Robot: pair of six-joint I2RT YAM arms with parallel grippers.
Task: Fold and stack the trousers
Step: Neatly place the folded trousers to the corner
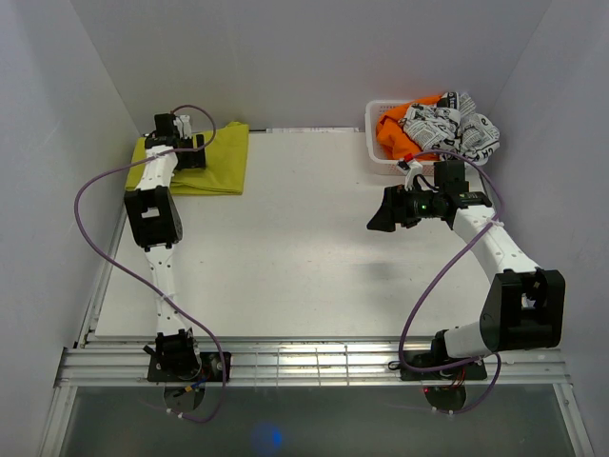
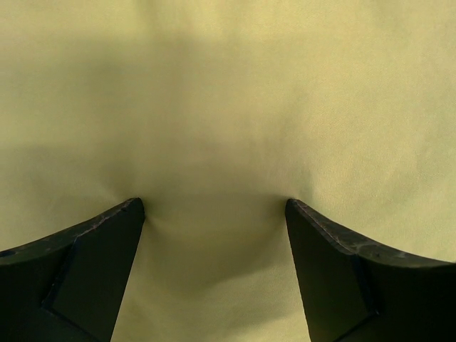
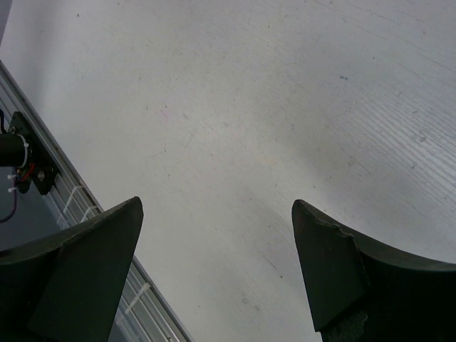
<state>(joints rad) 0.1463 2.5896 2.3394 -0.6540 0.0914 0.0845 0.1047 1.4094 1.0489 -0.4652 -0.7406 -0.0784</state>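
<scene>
Trousers (image 1: 217, 157) folded flat, plain mustard, far-left corner. Left gripper (image 2: 214, 206) spread wide, tips denting the cloth, nothing pinched. Right gripper (image 3: 217, 206) spread too, empty, over table (image 1: 285, 248).

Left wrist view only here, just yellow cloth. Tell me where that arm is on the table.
Observer: The left end effector touches the folded mustard-yellow cloth trousers at the far-left corner of the white table.
Operator: Report the right arm.
Observer: The right end effector hangs open over bare table, holding nothing.
Operator: List anything else.
Observer: A white plastic basket at the far right holds an orange garment and a black-and-white printed cloth.
</scene>
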